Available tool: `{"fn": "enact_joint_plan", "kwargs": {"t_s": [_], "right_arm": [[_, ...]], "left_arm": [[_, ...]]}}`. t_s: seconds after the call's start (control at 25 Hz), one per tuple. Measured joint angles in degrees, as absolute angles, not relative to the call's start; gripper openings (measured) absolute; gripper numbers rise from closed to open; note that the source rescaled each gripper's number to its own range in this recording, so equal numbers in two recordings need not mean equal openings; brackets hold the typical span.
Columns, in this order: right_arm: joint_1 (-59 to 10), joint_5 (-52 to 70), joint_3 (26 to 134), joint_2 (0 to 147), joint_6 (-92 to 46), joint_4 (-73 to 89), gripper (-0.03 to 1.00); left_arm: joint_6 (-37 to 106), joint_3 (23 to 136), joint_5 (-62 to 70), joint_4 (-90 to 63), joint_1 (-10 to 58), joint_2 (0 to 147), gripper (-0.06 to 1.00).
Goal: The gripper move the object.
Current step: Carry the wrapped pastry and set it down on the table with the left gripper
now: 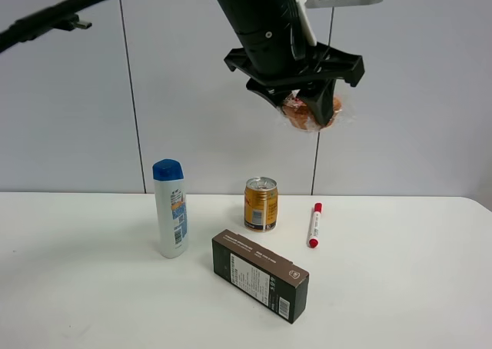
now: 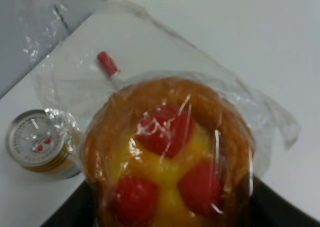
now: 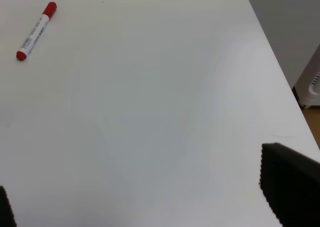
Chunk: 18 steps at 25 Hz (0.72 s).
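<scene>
Wht table, grey panel wall; pincer grips pastry.

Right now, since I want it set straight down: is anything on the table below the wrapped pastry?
Hard to tell. The left gripper holds the pastry high and nearer the camera than the gold can and red-capped marker, both beyond it, not beneath.

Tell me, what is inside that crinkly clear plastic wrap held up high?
A round golden-brown pastry with yellow filling and three red pieces; the black gripper covers part of it.
</scene>
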<state>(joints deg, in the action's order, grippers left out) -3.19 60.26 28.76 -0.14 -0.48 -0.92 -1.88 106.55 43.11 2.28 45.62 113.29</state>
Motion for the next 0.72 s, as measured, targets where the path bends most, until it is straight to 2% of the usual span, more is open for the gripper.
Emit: {"fn": "enact_joint_plan", "kwargs": {"t_s": [0.4, 0.72], "right_arm": [[-3.2, 60.3, 28.8, -0.1, -0.5, -0.9, 1.00], [-3.2, 60.3, 28.8, -0.1, -0.5, -0.9, 1.00]], "left_arm": [[-1.7, 106.5, 35.0, 6.5, 37.8, 113.8, 0.02], [0.6, 106.5, 29.2, 6.8, 32.3, 122.0, 0.02]]}}
